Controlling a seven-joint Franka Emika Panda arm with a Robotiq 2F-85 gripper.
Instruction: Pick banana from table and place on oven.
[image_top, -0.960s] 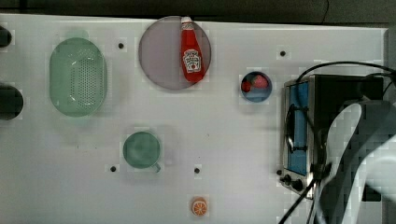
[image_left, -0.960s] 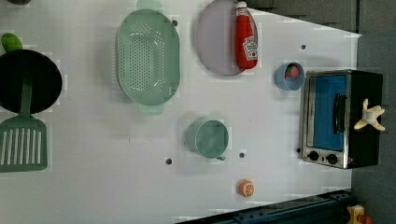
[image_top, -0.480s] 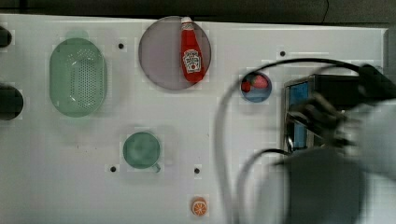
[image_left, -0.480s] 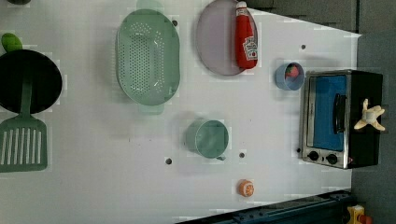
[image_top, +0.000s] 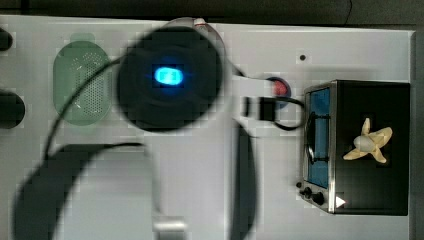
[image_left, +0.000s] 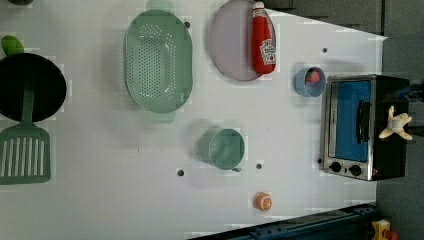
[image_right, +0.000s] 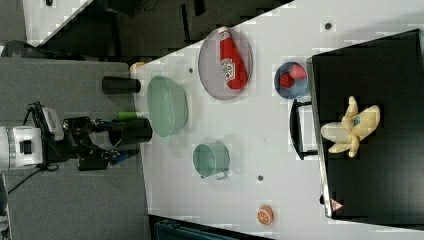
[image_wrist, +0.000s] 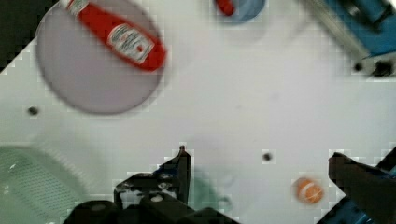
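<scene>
Small pale yellow peeled toy banana (image_top: 368, 143) lying on boxy black-topped toaster oven (image_top: 372, 192), gripper (image_wrist: 261, 172) fingers spread apart over white table (image_wrist: 243, 107)

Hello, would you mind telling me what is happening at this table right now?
A robot arm is working over a white table. The banana lies on the black top of the oven, so the placing looks done. The gripper is open and holds nothing, above the table between the ketchup plate and the orange slice, well away from the oven.
</scene>
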